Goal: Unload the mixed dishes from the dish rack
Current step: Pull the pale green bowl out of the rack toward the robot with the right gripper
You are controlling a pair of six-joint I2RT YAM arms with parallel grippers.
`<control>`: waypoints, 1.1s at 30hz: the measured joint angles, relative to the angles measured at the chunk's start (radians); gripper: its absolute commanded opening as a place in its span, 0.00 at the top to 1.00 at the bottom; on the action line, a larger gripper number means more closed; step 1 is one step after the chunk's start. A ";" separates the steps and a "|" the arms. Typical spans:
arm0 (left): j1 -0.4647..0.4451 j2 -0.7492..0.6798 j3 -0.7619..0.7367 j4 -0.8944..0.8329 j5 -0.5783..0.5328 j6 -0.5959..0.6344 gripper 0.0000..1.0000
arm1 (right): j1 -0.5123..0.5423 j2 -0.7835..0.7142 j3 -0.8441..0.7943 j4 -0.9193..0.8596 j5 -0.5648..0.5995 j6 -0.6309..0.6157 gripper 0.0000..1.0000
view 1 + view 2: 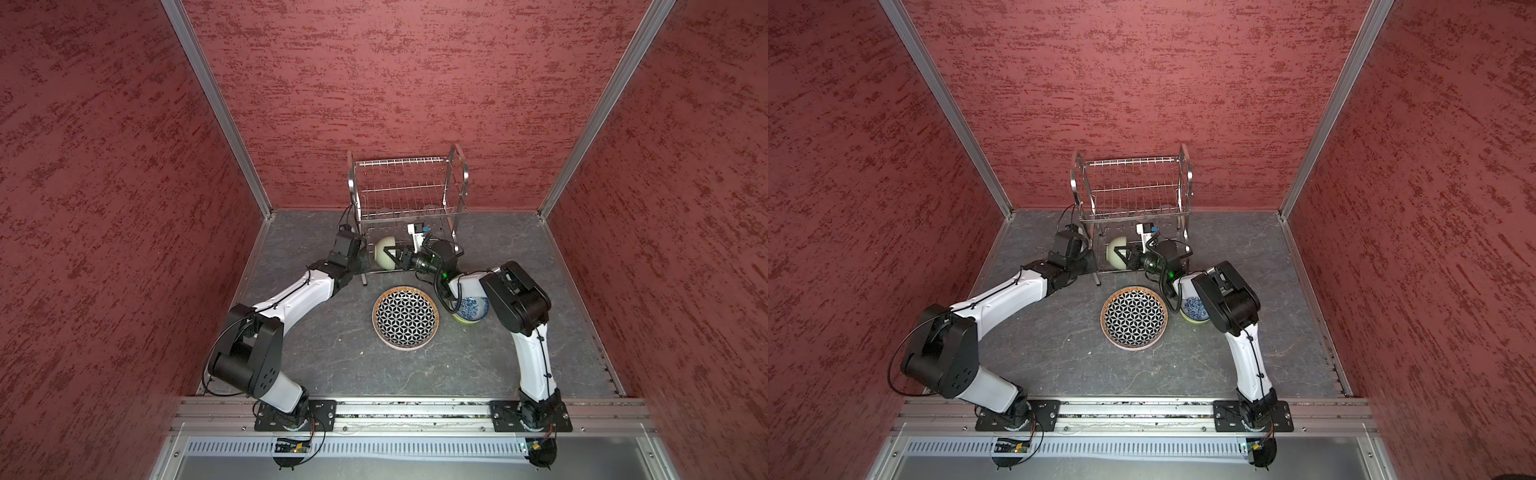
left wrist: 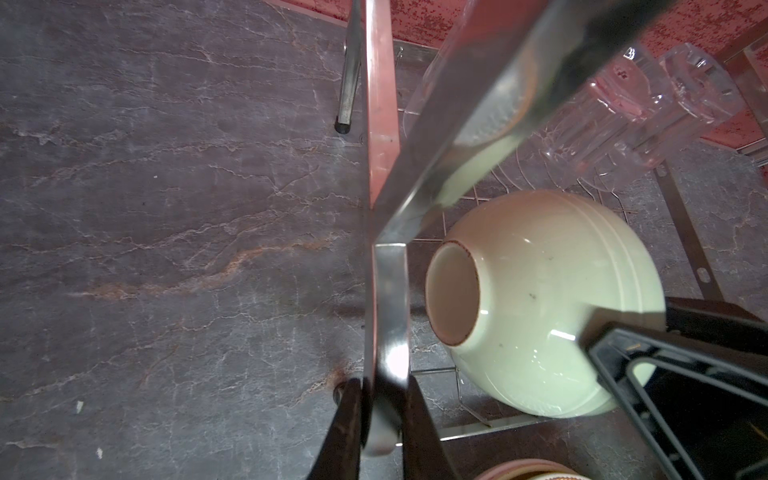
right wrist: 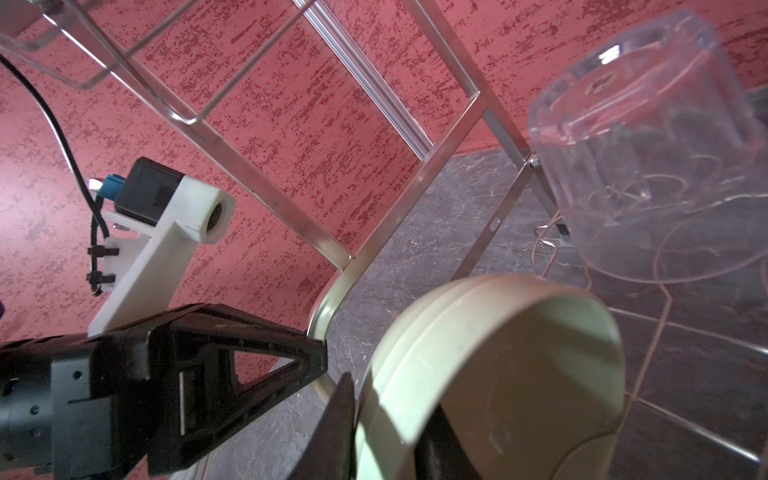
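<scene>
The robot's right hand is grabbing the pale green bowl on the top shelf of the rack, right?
Not quite. The right hand is grabbing the pale green bowl on the bottom shelf of the rack, not the top one. Both top views show the bowl lying underneath the top shelf.

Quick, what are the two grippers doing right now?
Left gripper: closed on the dish rack frame.
Right gripper: closed on the cream-green bowl.
</scene>
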 measured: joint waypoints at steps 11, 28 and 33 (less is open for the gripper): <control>-0.001 0.001 0.000 0.003 0.007 0.003 0.86 | -0.005 0.062 0.010 0.148 -0.076 0.154 1.00; -0.001 0.001 0.000 0.003 0.016 0.004 0.86 | -0.027 0.102 0.010 0.285 -0.094 0.341 1.00; -0.001 0.001 0.000 0.003 0.019 0.004 0.86 | -0.034 0.103 0.010 0.301 -0.095 0.390 1.00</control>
